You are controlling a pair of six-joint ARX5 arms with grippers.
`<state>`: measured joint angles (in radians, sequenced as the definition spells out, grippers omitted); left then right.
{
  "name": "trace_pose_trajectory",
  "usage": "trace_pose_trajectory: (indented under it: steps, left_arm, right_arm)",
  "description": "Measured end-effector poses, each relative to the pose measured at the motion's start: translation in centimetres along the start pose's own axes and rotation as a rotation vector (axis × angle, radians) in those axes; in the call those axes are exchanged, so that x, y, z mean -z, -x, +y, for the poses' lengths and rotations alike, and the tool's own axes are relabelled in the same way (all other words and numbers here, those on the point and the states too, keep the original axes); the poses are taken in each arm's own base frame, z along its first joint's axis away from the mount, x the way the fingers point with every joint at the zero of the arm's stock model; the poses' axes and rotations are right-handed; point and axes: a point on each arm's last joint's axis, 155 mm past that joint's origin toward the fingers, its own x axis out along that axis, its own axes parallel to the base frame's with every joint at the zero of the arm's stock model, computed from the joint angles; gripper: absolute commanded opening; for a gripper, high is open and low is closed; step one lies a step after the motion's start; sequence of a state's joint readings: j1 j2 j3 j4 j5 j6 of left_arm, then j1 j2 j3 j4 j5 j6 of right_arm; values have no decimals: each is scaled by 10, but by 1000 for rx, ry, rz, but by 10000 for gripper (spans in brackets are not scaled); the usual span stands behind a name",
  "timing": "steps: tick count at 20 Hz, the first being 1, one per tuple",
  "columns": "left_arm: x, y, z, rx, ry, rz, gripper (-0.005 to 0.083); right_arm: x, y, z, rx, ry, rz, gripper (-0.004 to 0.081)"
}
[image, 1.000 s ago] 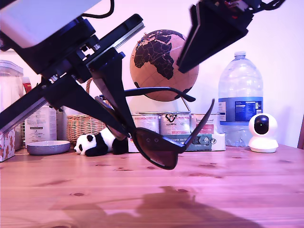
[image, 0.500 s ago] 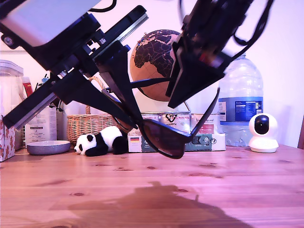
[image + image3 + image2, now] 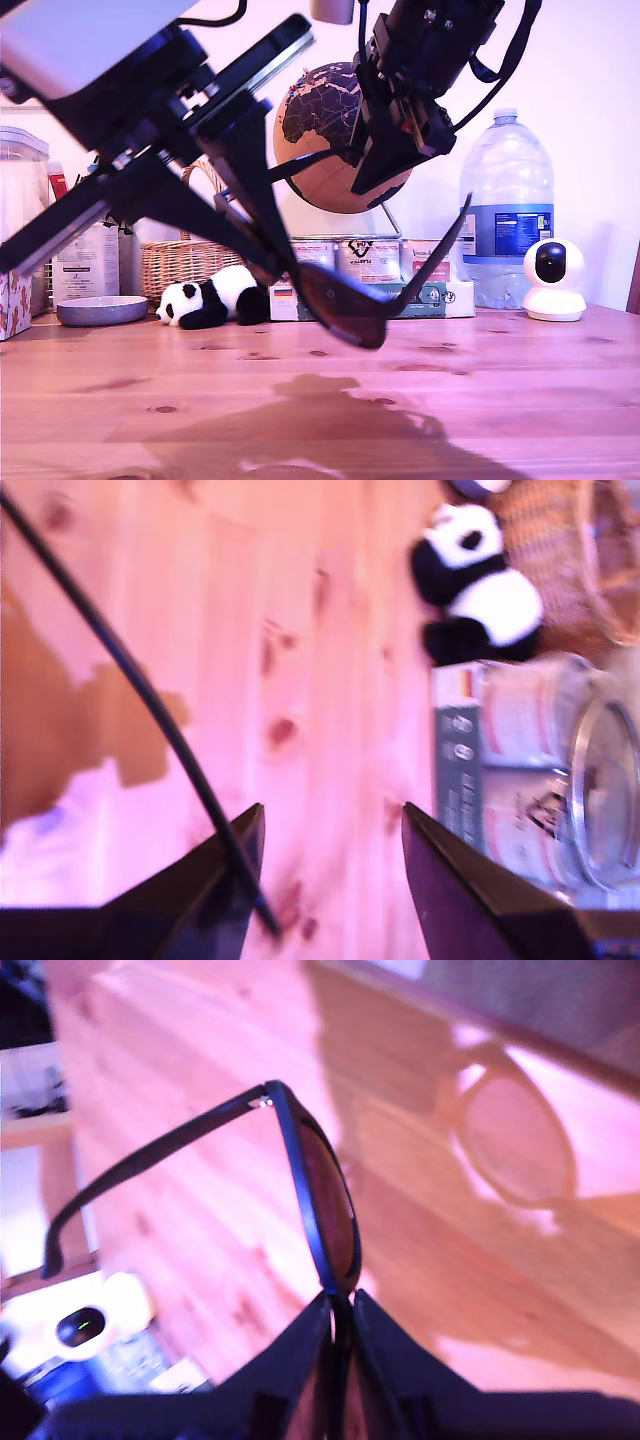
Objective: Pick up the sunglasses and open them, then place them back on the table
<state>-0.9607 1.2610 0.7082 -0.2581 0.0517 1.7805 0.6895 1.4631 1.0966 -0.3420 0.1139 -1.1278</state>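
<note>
My first gripper (image 3: 340,1305) has its dark fingers (image 3: 295,1355) pinched on the rim of the matte black, dark-lensed sunglasses (image 3: 345,305), holding them in the air above the reddish-brown pine table (image 3: 520,390), at the centre of the exterior view. My second gripper (image 3: 330,825) has its jaws apart, 1 thin black temple arm passing just beside 1 finger (image 3: 215,875); contact cannot be told. The other temple juts up toward the exterior view's right. No writing on the sunglasses is readable here.
</note>
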Motion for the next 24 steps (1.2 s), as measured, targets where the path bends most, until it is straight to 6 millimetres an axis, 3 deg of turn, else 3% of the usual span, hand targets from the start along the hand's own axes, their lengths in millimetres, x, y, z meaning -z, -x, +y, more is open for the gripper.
trace_pose_trajectory:
  steps: [8, 11, 13, 15, 16, 20, 22, 24]
  left_arm:
    - [4, 0, -7, 29, 1, 26, -22]
    - [6, 0, -8, 34, 33, 38, -22]
    - [6, 0, -8, 33, 68, 39, -22]
    - [9, 0, -7, 28, 133, 45, -22]
    - [11, 0, -6, 19, 182, 51, -22]
    - [16, 1, 2, -20, 406, 59, -22]
    - [18, 1, 13, -72, 635, 68, -22]
    - [15, 3, 18, -88, 865, 60, -22]
  right_arm:
    - [74, 0, -22, 43, -105, 174, 388]
    - [97, 3, -28, 66, -229, 218, 371]
    - [112, 5, -24, 72, -410, 256, 284]
    - [125, 7, -12, 53, -591, 300, 67]
    - [128, 8, -6, 51, -712, 315, -11]
    - [125, 13, 25, -10, -1128, 359, -12]
    - [122, 25, 37, -45, -1223, 383, -12]
    - [117, 45, 32, -21, -1285, 363, -11]
